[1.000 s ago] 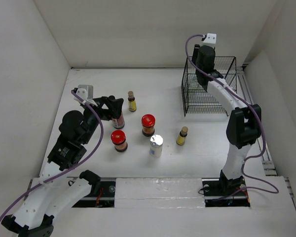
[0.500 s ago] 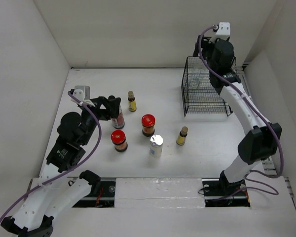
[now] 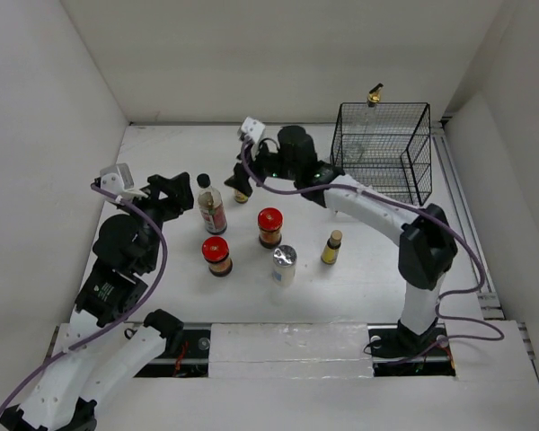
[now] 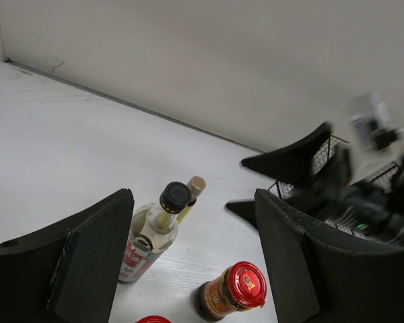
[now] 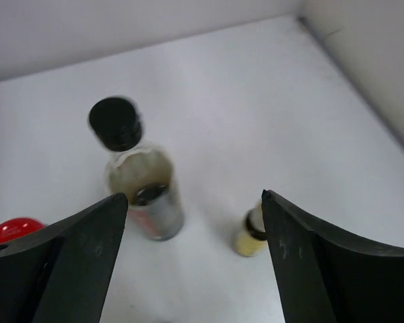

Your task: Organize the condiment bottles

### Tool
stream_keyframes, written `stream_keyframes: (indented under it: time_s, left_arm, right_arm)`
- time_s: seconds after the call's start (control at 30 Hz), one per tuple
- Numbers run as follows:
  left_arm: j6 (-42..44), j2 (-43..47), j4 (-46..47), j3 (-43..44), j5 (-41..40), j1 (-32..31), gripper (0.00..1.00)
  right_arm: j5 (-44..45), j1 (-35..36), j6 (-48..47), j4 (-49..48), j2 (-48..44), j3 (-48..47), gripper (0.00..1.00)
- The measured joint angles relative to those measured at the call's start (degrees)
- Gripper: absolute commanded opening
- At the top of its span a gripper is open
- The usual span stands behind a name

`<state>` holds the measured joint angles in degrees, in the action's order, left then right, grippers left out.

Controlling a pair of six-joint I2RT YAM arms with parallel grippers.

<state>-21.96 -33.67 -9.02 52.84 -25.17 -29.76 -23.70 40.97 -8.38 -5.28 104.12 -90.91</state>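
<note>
The right arm has swung away from the wire basket (image 3: 415, 184) and now reaches across the middle of the table (image 3: 377, 269). The tall clear bottle (image 3: 366, 135) stands upright inside the basket, its gold spout above the rim. The left gripper (image 3: 184, 197) has drawn back from the dark bottle (image 3: 213, 212), whose black cap is now uncovered.

At the table's nine o'clock, the left gripper points toward three o'clock with its jaws spread wide and nothing between them. The dark bottle, red-labelled and upright, stands just beyond the fingertips, clear of both. At that bottle's six o'clock is the near red-lidded jar (image 3: 216, 255). At the bottle's one o'clock is the back yellow bottle (image 3: 241, 190), brown-capped and partly covered from above by the right gripper (image 3: 243, 178). The right gripper hangs over it with jaws spread and empty. In the right wrist view the small bottle sits just inside one finger, with the dark bottle nearer the other.

The far red-lidded jar (image 3: 269, 225) stands at the dark bottle's four o'clock. The silver-lidded jar (image 3: 284, 265) is at that jar's five o'clock. The front yellow bottle (image 3: 331, 247) stands at the silver-lidded jar's two o'clock, well apart from its twin. The basket occupies the table's one o'clock corner, with the clear bottle toward its back left.
</note>
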Motion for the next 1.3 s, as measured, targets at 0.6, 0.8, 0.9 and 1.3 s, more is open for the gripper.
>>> stream_keyframes:
  time_s: [0.6, 0.8, 0.9, 1.3]
  left_arm:
    - [-1.0, 2.7, -0.2, 0.0, -2.2, 0.0, 0.7]
    - [-1.0, 2.8, -0.2, -0.3, -1.8, 0.0, 0.7]
    - [-1.0, 2.8, -0.2, -0.4, -1.7, 0.0, 0.7]
    - [-1.0, 2.9, 0.0, -0.8, -1.4, 0.0, 0.7]
  right_arm:
    - [-4.2, 7.0, 0.5, -1.9, 17.7, -12.1, 0.77]
    - [-3.3, 7.8, 4.0, -6.4, 20.0, -12.7, 0.19]
    - [-2.8, 7.9, 5.9, -10.3, 20.0, -11.1, 0.13]
    - [1.0, 3.5, 19.1, -18.1, 9.8, -7.2, 0.04]
